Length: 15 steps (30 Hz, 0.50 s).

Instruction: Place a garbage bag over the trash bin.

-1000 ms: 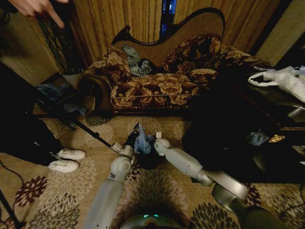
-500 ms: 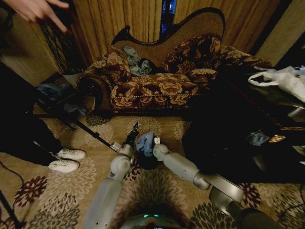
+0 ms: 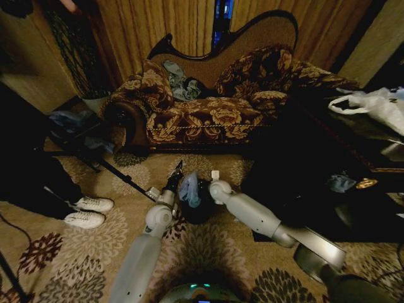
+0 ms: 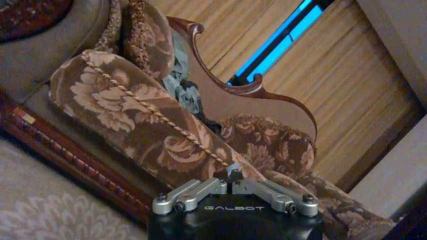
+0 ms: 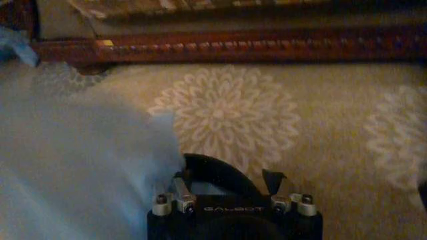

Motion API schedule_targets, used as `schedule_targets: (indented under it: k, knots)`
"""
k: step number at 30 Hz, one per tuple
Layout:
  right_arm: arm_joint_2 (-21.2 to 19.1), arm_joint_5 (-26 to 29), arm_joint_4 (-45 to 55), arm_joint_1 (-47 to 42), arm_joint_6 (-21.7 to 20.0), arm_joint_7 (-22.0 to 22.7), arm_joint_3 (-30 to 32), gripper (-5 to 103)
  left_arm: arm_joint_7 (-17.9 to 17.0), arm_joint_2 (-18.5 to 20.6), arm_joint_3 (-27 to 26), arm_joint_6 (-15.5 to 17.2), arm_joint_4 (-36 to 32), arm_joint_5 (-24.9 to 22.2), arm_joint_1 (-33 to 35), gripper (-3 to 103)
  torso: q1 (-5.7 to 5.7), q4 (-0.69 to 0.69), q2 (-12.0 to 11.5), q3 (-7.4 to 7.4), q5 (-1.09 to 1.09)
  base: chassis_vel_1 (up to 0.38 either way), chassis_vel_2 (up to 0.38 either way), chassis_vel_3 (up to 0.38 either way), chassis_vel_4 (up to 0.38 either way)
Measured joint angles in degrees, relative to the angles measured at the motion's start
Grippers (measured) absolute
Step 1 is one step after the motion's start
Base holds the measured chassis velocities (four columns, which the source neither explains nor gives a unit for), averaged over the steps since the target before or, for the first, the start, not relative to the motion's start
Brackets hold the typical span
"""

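The garbage bag drapes over the trash bin at lower centre of the head view, on the floral carpet. The right tool has let go of its film; the left tool, closed and empty, sits just left, before the sofa.

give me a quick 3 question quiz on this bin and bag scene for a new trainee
1. True or false: the garbage bag already lies flat on the sofa.
2. Multiple choice: the trash bin stands on A) the sofa, B) the patterned carpet, C) the dark table.
3. Fill in: the bag and bin sit between the left gripper and the ____ gripper.

Key
1. False; it is bunched at the bin's top.
2. B
3. right
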Motion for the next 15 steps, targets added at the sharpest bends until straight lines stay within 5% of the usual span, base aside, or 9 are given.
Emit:
schedule_targets:
  k: [5,11,12,15]
  knots:
    - [-2.2,-1.8,4.7,-0.8,0.3,-0.9,0.8,90,-0.2,0.5,-0.4,0.7,-0.8,0.3,0.7,5,0.0,-0.01,0.0,0.0,0.01,0.0,0.0,0.0,0.0]
    - [-4.6,-3.1,10.1,-0.8,0.8,-0.5,1.4,99,-0.1,0.7,-0.4,0.9,-1.4,0.7,1.2,15,0.0,0.0,0.0,0.0,0.0,0.0,0.0,0.0,0.0]
    - [-5.0,-3.4,10.5,-0.5,0.8,-0.7,1.5,100,-0.1,0.7,-0.4,0.9,-1.5,0.7,1.3,32,0.0,0.0,0.0,0.0,0.01,0.0,0.0,0.0,0.0]
    - [-5.8,-4.4,10.8,0.1,1.5,-1.4,2.0,100,-0.2,0.7,-0.3,1.0,-1.6,0.8,1.6,32,0.0,-0.01,0.0,0.0,0.0,0.0,0.0,0.0,0.0]
